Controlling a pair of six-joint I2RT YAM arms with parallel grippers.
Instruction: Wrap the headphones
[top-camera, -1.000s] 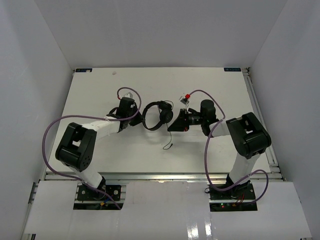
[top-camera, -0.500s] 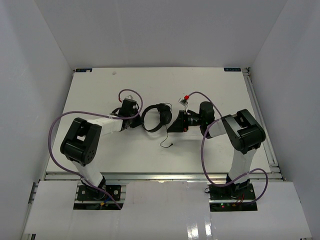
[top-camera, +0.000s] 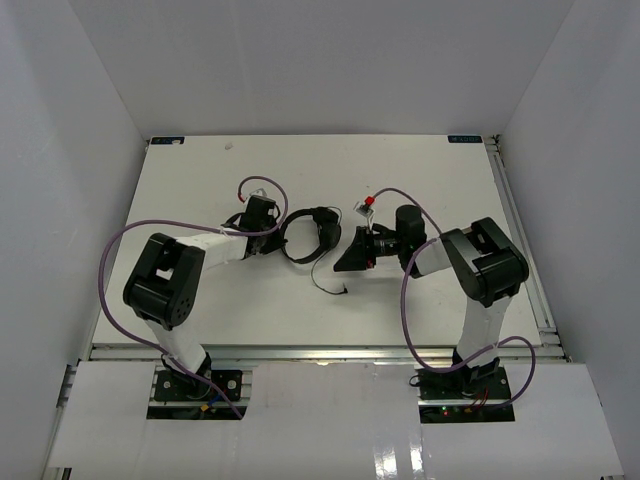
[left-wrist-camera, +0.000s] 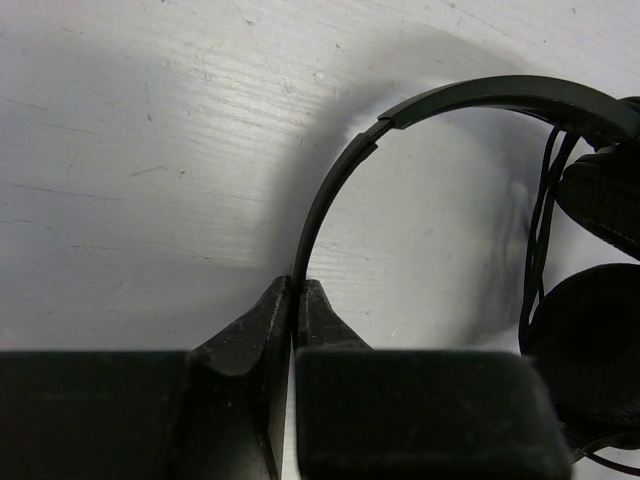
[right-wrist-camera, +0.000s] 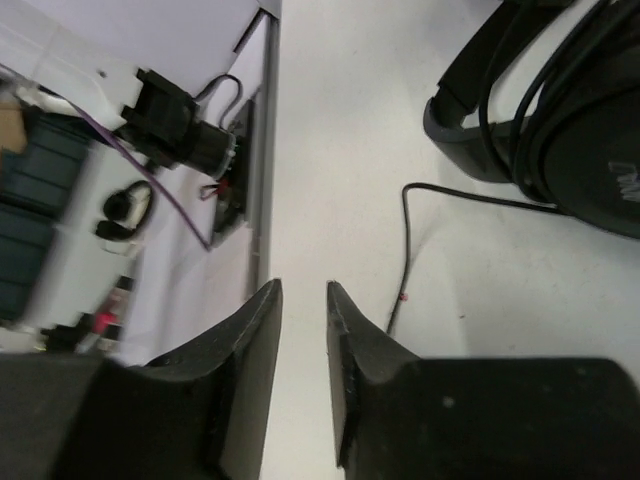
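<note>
Small black on-ear headphones (top-camera: 308, 233) lie near the middle of a white tabletop surface (top-camera: 200, 180), between two black robot arms. Their thin curved headband (left-wrist-camera: 330, 190) arcs toward the left arm. The two round padded ear cups (left-wrist-camera: 590, 350) sit close together on the side nearer the right arm. A long thin black cord (right-wrist-camera: 407, 225) trails loosely from the cups toward the near edge and ends in a small plug on bare surface.

The left gripper (left-wrist-camera: 295, 300) has its fingers pinched tight on the middle of the headband, which rises out from between the tips. The right gripper (right-wrist-camera: 303, 300) sits low, just beside the ear cups, its fingers narrowly parted with nothing between them. The cord lies just past its tips, not touching them.

Thick purple cables (top-camera: 404, 300) loop from each arm above the surface, apart from the headphones. Plain white walls (top-camera: 320, 60) enclose the left, far and right sides.
</note>
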